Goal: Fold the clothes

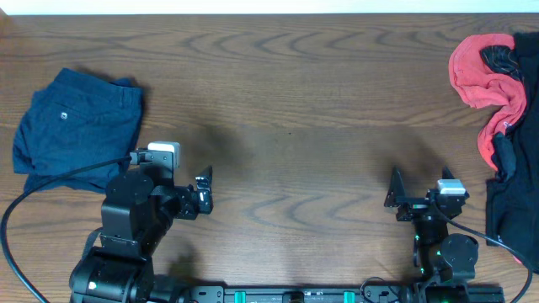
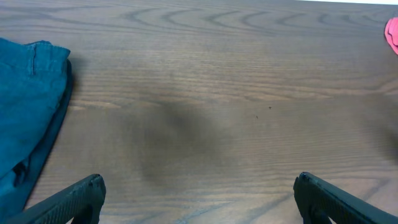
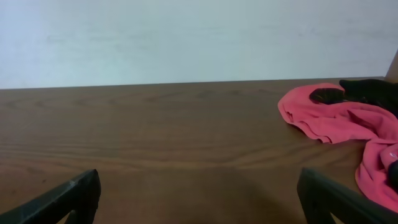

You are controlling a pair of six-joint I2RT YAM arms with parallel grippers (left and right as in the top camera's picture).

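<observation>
Navy shorts [image 1: 76, 126] lie at the frame's left on the tabletop [image 1: 295, 101]; my left claw [image 1: 204, 190] and right claw [image 1: 393, 192] both stand spread wide.

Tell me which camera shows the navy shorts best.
The overhead view: the navy shorts lie nearly whole on the table, pocket button visible. The left wrist view catches only one edge at its left border; the right wrist view shows none of them.
</observation>
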